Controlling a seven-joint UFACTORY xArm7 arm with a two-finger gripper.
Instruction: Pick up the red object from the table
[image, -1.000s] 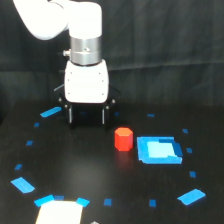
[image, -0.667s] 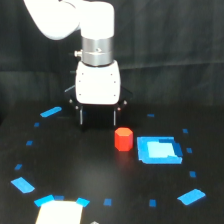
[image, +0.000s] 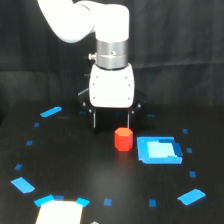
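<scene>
while fingers (image: 93, 120) gape, red object (image: 123, 139) rests apart.

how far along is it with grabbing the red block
Early on. Done: the pincer is open and near the red block, a bit to the exterior view's left of it. In hand: lining up over the block. Left: lowering around it, closing and lifting; the block sits untouched on the table beside the blue square.

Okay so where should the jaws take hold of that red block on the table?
Grip the red block across its faceted side walls, coming straight down from above. It stands upright and stubby on the table, narrower than the open gripper, with the blue patch close beside it.
</scene>
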